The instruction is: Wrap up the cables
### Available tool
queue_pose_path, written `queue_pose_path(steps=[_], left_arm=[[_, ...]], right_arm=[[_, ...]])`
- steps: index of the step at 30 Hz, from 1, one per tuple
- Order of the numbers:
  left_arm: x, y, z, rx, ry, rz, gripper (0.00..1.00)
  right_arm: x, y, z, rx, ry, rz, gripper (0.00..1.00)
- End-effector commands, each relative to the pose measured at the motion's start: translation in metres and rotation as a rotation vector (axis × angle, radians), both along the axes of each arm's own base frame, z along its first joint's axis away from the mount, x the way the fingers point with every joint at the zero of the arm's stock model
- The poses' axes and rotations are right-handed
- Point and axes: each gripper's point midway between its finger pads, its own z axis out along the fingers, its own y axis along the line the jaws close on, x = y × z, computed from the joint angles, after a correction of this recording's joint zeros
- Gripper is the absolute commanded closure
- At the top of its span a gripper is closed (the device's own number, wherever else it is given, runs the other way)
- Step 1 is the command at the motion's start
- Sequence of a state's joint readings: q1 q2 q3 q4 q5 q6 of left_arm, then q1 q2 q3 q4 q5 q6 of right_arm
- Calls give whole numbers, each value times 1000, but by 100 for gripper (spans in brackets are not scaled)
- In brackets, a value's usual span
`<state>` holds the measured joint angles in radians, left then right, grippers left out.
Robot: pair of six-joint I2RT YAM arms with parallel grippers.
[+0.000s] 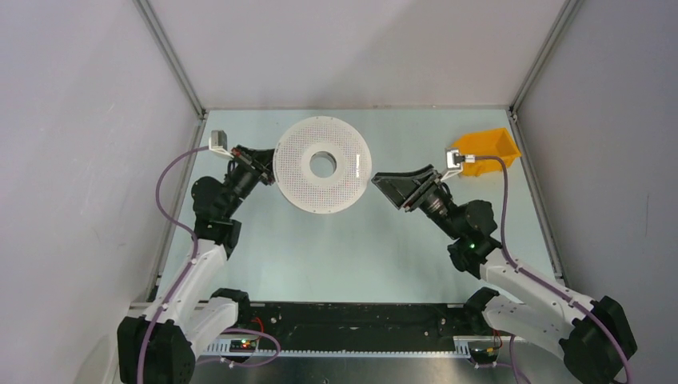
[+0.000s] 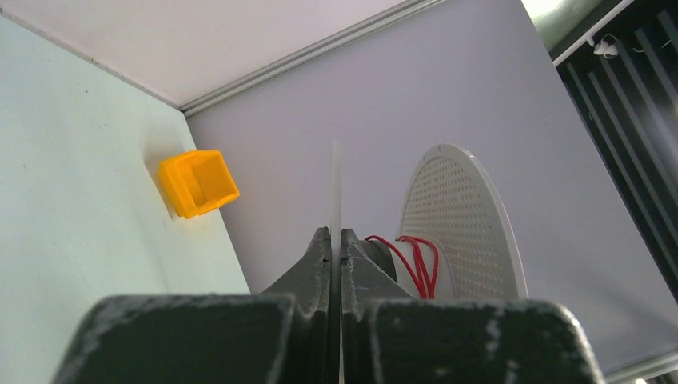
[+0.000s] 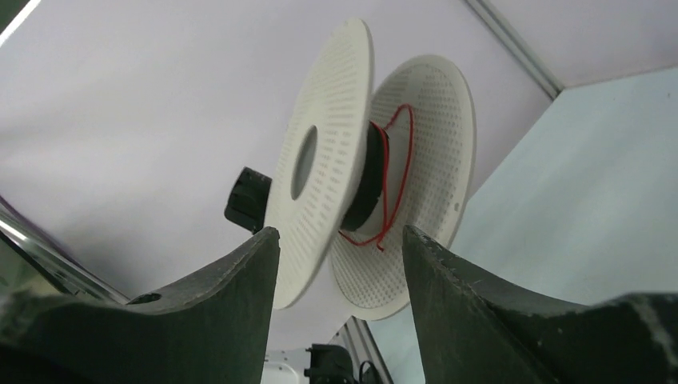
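Clamping the spool [image 1: 320,192] rim, the left pincer [image 2: 336,244] holds it; the right pincer [image 3: 340,232], wide and empty, should next catch the cable [image 3: 384,184] ahead.

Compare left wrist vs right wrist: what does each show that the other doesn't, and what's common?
Left wrist only: the orange open plastic bin by the wall, and the left hand shut on one thin flange edge of the pale grey perforated round spool. Right wrist only: the spool's centre hole, and the right hand open with nothing between its fingers. Both: the spool's two flanges and the thin red wire looped loosely between them.
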<state>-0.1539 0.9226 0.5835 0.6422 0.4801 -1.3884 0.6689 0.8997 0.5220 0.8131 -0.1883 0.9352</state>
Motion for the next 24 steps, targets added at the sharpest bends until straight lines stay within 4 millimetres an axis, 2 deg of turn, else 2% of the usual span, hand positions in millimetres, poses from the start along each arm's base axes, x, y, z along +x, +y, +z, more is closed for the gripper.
queue_pose_path(steps=[1, 5, 13, 20, 21, 23, 24], left_arm=[[-9, -1, 18, 4, -97, -21, 100], [-10, -3, 15, 15, -95, -38, 100], [-7, -5, 4, 36, -80, -42, 100], [-4, -7, -6, 65, -74, -47, 100], [-3, -7, -5, 72, -80, -46, 100], [-3, -7, -8, 95, -91, -53, 99], [-3, -8, -11, 103, -89, -59, 98]], right_arm=[[-2, 10, 7, 14, 10, 69, 37], [0, 20, 9, 27, 19, 121, 38], [-1, 32, 14, 90, 11, 196, 47], [3, 31, 16, 124, 31, 200, 75], [7, 30, 16, 142, 46, 194, 84], [16, 28, 17, 178, 71, 166, 96], [21, 26, 18, 198, 81, 150, 99]])
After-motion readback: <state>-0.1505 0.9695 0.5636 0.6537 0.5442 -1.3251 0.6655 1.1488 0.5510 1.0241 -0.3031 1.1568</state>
